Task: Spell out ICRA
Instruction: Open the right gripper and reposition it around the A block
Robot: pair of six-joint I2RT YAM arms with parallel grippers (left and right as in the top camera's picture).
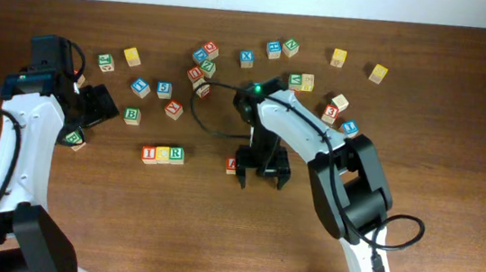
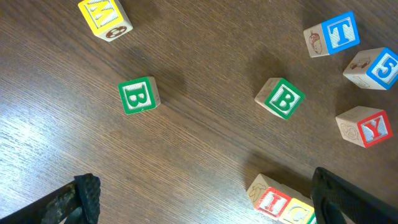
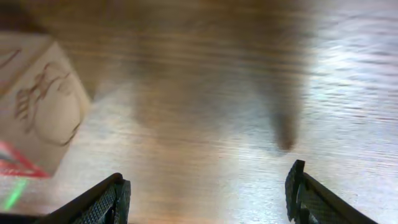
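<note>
Seen from overhead, three cubes stand in a tight row touching side to side at about 8 o'clock from the table's middle: the I cube (image 1: 149, 153) in red print, the yellow-faced C cube (image 1: 162, 154) at its 3 o'clock, and the R cube (image 1: 176, 154) in green print at 3 o'clock again. The A cube (image 1: 232, 165) sits apart from them, further along at 3 o'clock of the row with bare wood between, near 6 o'clock of the table's middle. The right gripper (image 1: 263, 180) hangs just beside it at the cube's 3 o'clock, its pincer spread fairly wide and holding nothing. In the right wrist view only wood grain lies between the fingertips (image 3: 112, 199), and the A cube (image 3: 37, 106) shows at 10 o'clock, outside the pincer. Its letter is not readable there, and whether the finger touches it cannot be told. The left gripper (image 1: 106, 108) is at 9 o'clock of the table, well apart from the row, pincer wide and empty. Its wrist view shows bare table between the fingers (image 2: 78, 199), two green B cubes (image 2: 138, 95) side by side but apart above them, and a yellow block (image 2: 104, 17) at 11 o'clock. A blue T cube (image 2: 333, 34), a blue 5 cube (image 2: 373, 68) and a red Y cube (image 2: 364, 126) sit at 2 to 3 o'clock, with the I cube (image 2: 272, 200) at 5 o'clock
</note>
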